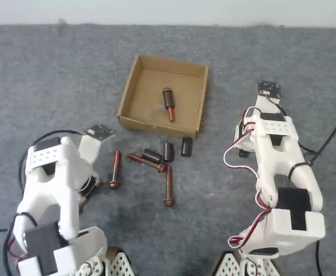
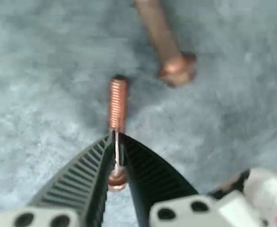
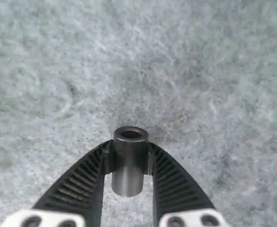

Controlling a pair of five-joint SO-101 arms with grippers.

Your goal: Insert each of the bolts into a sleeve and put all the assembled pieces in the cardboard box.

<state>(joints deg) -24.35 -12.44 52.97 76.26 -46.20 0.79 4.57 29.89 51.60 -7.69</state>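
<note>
My left gripper (image 2: 115, 138) is shut and empty just above a copper bolt (image 2: 118, 101), threaded end pointing outward, lying on the carpet. Another loose bolt (image 2: 169, 52) lies just beyond it, also seen as the bolt (image 1: 115, 169) beside the left arm (image 1: 53, 178). My right gripper (image 3: 130, 150) is shut on a black sleeve (image 3: 129, 165), open end up, above bare carpet under the right arm (image 1: 277, 155). The cardboard box (image 1: 132, 86) holds one bolt-and-sleeve piece (image 1: 168, 103). In front of the box lie two more bolts (image 1: 146, 161) (image 1: 168, 185) and three sleeves (image 1: 152, 155) (image 1: 168, 151) (image 1: 186, 146).
Grey carpet (image 1: 213, 190) covers the whole table. The loose parts cluster between the two arms, just in front of the box's near wall. A black cable (image 1: 334, 132) runs off at the right edge.
</note>
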